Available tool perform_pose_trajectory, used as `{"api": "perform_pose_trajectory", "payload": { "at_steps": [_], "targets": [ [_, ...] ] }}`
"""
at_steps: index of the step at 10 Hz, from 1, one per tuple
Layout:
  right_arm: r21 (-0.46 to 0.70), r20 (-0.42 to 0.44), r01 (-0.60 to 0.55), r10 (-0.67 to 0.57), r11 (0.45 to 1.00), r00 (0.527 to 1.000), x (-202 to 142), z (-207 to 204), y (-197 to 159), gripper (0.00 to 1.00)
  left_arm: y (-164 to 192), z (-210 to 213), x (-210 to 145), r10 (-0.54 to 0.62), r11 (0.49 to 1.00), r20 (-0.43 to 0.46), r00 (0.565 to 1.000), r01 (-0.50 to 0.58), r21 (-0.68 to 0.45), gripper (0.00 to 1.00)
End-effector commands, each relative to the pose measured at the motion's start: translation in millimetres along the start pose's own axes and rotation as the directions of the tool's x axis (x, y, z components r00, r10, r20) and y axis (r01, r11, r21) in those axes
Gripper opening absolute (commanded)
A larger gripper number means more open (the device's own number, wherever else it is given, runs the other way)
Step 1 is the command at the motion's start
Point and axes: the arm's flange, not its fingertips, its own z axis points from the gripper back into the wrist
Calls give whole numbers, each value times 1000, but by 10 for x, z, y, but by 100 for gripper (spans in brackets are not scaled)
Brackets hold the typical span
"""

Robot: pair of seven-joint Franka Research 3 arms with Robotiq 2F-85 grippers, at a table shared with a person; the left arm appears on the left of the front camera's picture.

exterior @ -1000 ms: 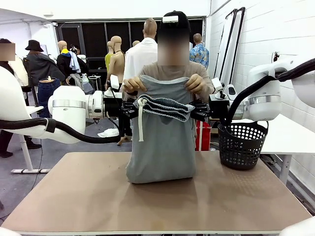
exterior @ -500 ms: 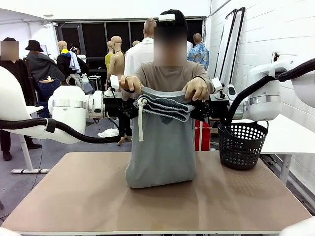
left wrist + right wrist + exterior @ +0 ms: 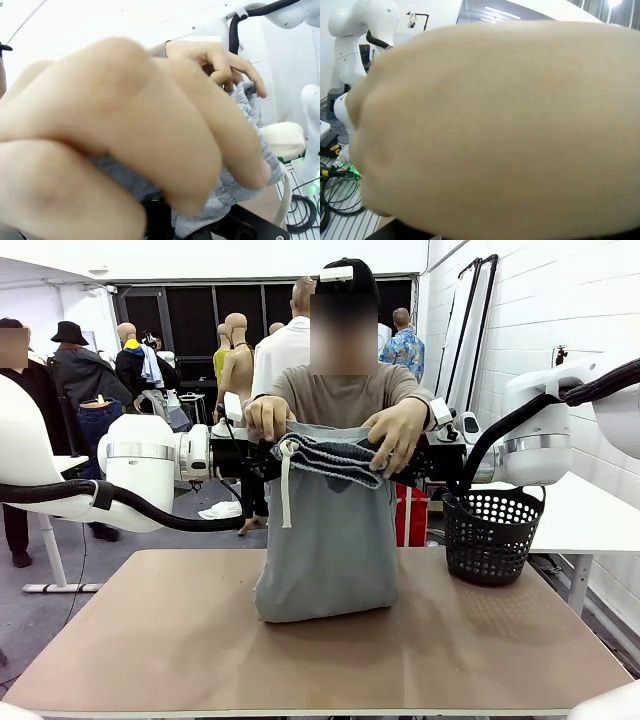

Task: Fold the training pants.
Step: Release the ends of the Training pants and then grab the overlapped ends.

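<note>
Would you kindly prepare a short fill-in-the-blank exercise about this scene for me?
1. The lower end of the training pants rests on the ____.
2. A white ____ dangles from their waistband.
3. The perforated basket is coloured ____.
4. Both of the person's ____ are on the pants' upper edge.
Missing words: table; drawstring; black; hands.

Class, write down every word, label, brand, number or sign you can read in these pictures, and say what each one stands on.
No text can be read in any view.
training pants: plain grey, no print visible.
basket: no label visible.
cap: it carries a white patch, too small to read.
</note>
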Motion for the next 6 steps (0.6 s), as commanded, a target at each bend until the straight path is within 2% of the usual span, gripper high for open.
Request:
{"api": "perform_pose_trajectory", "payload": {
  "at_steps": [1,6],
  "targets": [
    [0,3,-3,3,1000,1000,16,2,1,0,-15,-1,17,-5,1000,5,1000,5,-10,0],
    [0,3,-3,3,1000,1000,16,2,1,0,-15,-1,17,-5,1000,5,1000,5,-10,0]
  ]
}}
